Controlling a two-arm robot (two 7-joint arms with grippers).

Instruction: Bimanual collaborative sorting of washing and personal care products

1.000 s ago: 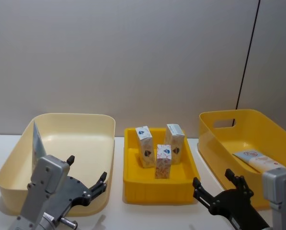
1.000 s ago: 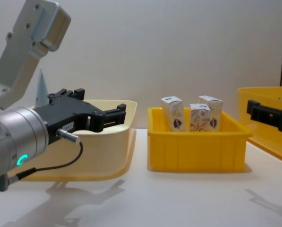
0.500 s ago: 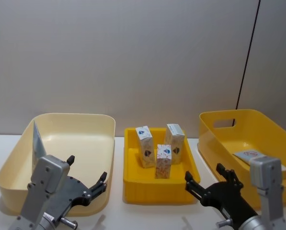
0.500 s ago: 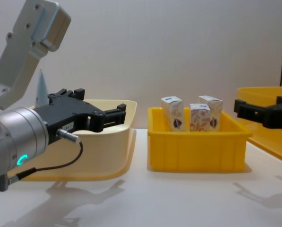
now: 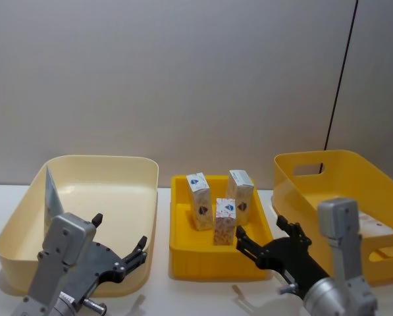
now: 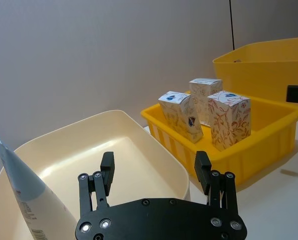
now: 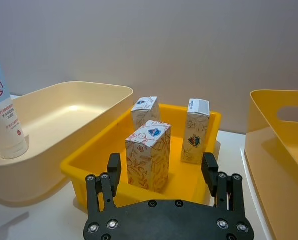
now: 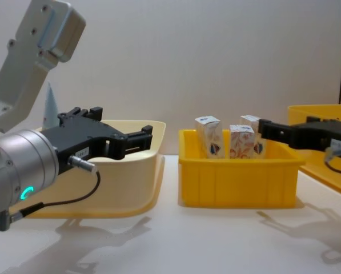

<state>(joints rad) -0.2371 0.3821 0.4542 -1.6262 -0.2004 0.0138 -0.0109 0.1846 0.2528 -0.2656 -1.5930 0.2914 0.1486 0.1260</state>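
Lower right of centre, the right gripper [image 5: 259, 232] gapes wide, empty, at the near rim of the small yellow bin [image 5: 216, 253] holding 3 upright cartons [image 5: 225, 221]. Lower left, the left gripper [image 5: 120, 230], also spread and empty, hangs by the cream bin [image 5: 104, 161], where 1 tube [image 5: 51, 193] leans.

Plain grey wall [image 5: 183, 79], thin black line [image 5: 342, 72] running down it at right; white table [image 8: 170, 240], soft shadows.

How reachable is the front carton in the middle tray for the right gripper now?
Probably yes: right gripper, fingers open, sits at the tray's front right corner facing the front carton; nothing lies between or above it.
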